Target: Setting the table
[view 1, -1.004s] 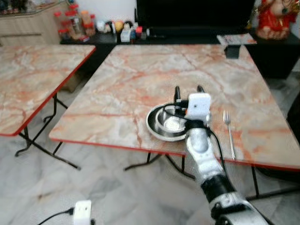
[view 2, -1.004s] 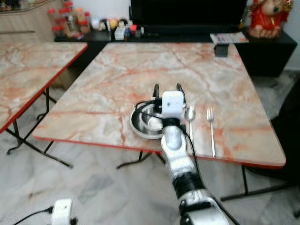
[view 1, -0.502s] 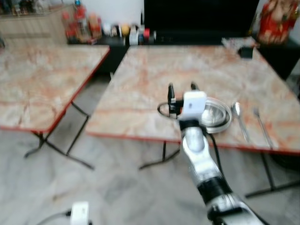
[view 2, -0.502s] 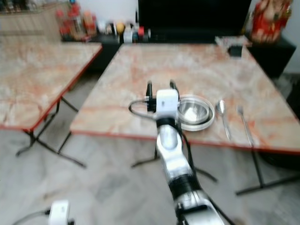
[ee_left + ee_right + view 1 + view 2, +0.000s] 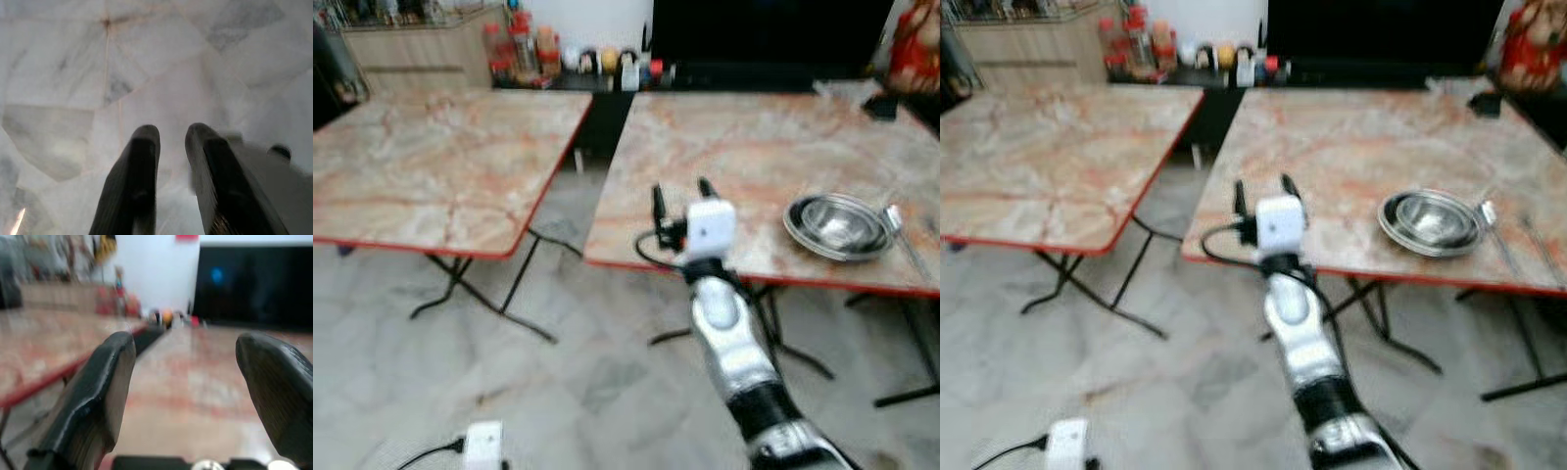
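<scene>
Reaching forward at the middle of the head views, the right gripper [image 5: 681,202] is held above the near left corner of a marble-patterned table [image 5: 744,147] with a red edge. Its two black fingers [image 5: 100,396] are spread wide apart with nothing between them, and a white camera block is seen just behind them on the silver arm.

A stack of shiny metal bowls [image 5: 838,225] is seen on the same table, near its front edge and well to the right of the gripper. A spoon [image 5: 899,230] lies just beside the bowls on their right; the pictures are too blurred for any further cutlery to be made out with certainty.

A second table [image 5: 440,162] of the same pattern stands to the left, set apart by a gap of pale marble floor [image 5: 509,382]. Jars and bottles [image 5: 524,49] are lined up along a dark counter at the back, below a large black screen [image 5: 773,34]. The left gripper's white camera block with a cable is seen above the floor at the lower left.

In the left wrist view, the left gripper [image 5: 171,139] hangs over the floor tiles, its fingers [image 5: 139,176] held close together with a narrow gap and nothing gripped.
</scene>
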Robot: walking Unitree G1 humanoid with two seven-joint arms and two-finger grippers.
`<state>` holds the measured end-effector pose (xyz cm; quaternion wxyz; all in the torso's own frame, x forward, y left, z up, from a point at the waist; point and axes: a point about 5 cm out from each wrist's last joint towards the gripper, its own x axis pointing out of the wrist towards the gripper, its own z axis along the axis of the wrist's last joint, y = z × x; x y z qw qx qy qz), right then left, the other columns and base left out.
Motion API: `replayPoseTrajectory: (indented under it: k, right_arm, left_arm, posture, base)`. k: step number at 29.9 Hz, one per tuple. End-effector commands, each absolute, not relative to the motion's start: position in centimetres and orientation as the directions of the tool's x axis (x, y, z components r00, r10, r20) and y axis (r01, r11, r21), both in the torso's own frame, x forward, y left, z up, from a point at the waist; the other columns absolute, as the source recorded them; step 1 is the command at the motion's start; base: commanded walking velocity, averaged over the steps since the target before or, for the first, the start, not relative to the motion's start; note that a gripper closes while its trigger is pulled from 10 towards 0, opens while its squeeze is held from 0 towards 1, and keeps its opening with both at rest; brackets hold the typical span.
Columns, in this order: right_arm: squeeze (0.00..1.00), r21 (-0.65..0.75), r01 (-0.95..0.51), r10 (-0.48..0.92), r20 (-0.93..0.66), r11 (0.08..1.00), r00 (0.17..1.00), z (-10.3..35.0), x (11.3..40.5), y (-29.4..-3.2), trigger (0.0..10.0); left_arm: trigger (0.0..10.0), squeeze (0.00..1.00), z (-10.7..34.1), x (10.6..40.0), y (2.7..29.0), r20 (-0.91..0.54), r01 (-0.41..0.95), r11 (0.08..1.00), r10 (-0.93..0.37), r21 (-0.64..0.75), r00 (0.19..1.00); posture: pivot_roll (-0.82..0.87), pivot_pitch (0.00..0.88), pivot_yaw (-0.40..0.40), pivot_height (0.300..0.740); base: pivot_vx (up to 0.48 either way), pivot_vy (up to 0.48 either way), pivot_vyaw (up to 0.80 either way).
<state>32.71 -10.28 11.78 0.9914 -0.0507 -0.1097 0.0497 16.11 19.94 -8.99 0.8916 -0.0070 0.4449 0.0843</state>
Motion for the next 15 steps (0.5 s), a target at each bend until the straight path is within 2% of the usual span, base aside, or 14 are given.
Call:
replayPoseTrajectory:
  k: [1, 8, 9, 15]
  right_arm:
    - [0.00, -0.118, -0.116, 0.138, 0.198, 0.986, 0.970, 11.6, 32.8, -9.8, 10.0]
    - [0.00, -0.121, -0.104, 0.111, 0.051, 0.987, 0.993, 8.1, 31.9, -11.3, 10.0]
    - [0.00, -0.133, -0.100, 0.096, -0.036, 0.986, 0.995, 6.1, 31.2, -12.1, 10.0]
    - [0.00, -0.102, -0.054, 0.020, -0.303, 0.993, 0.953, 0.6, 28.5, -14.5, 10.0]
  left_arm:
    - [10.0, 0.00, -8.8, 16.3, 20.7, -0.790, -0.164, 0.983, 0.164, 0.082, 0.590]
    - [10.0, 0.00, -8.9, 16.0, 20.8, -0.794, -0.159, 0.984, 0.163, 0.085, 0.586]
    - [10.0, 0.00, -8.9, 16.0, 20.9, -0.792, -0.152, 0.984, 0.163, 0.090, 0.588]
    - [10.0, 0.00, -8.8, 15.7, 21.6, -0.793, -0.122, 0.986, 0.161, 0.110, 0.587]
  posture:
    - [-0.03, 0.000, 0.018, 0.732]
    - [-0.03, 0.000, 0.027, 0.732]
    - [-0.03, 0.000, 0.034, 0.732]
    - [-0.03, 0.000, 0.054, 0.732]
  base:
    - [0.000, 0.480, 0.00]
    - [0.000, 0.454, 0.00]
    - [0.000, 0.000, 0.00]
    - [0.000, 0.000, 0.00]
